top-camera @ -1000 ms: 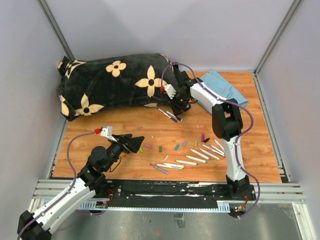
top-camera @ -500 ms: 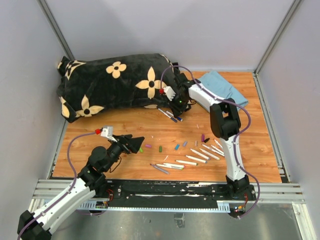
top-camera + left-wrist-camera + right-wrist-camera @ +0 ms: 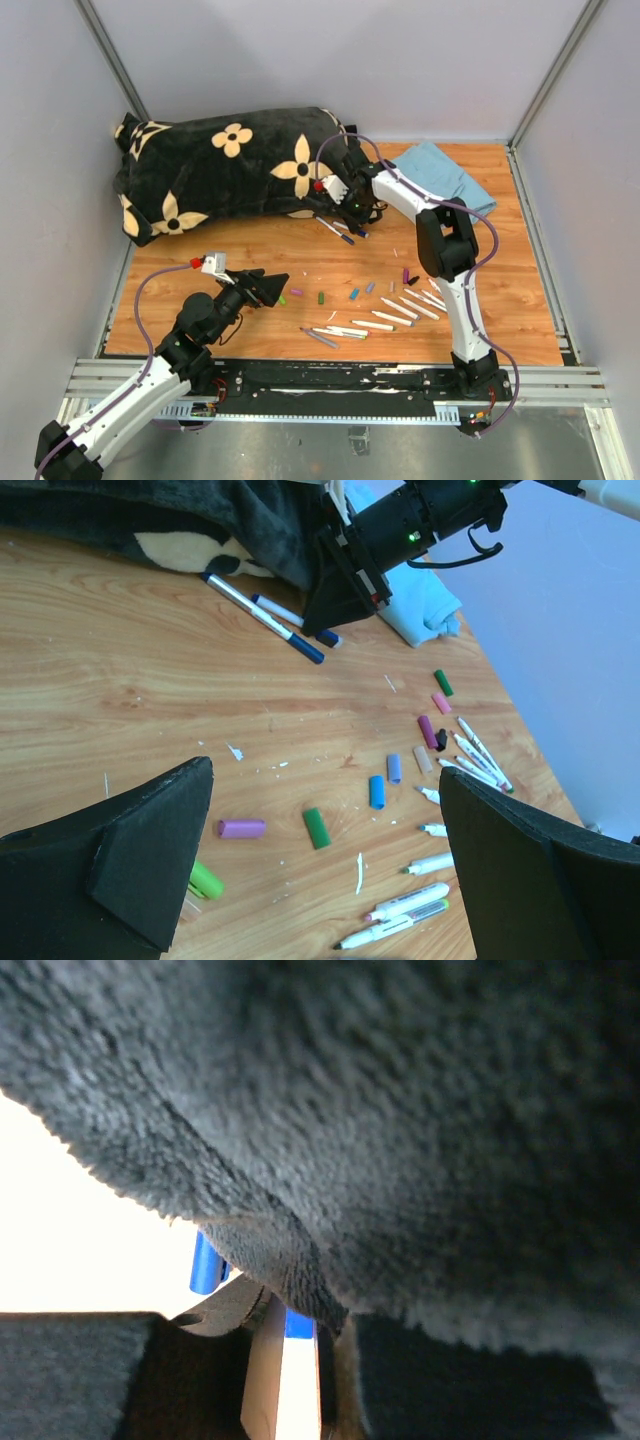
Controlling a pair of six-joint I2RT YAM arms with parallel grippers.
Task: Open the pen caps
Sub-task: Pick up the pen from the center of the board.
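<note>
The wooden tabletop [image 3: 250, 255] carries a black flowered blanket [image 3: 225, 165], bunched right against the right hand [image 3: 352, 207]. A folded blue cloth [image 3: 445, 170] lies just beyond that hand's arm. The right hand is pressed against the blanket's edge. Its fingers stand close together, with a blue cap [image 3: 299, 1324] and a pale barrel in the narrow gap, but the fleece hides whether they actually grip. The left hand [image 3: 278, 285] hovers spread as wide as it goes, holding nothing. Two capped pens [image 3: 265, 618] lie just beside the right hand's tips, and several bare pens [image 3: 410, 900] lie ahead of the left hand. Loose pen caps [image 3: 317, 828] in purple, green and blue are scattered just ahead of the open left hand. The caps look light, stiff and smooth, likely press-fitted, and the slim barrels would probably roll. The sound hold seems to be one hand across the barrel's middle and the other on the cap alone, pulling straight along the pen.
</note>
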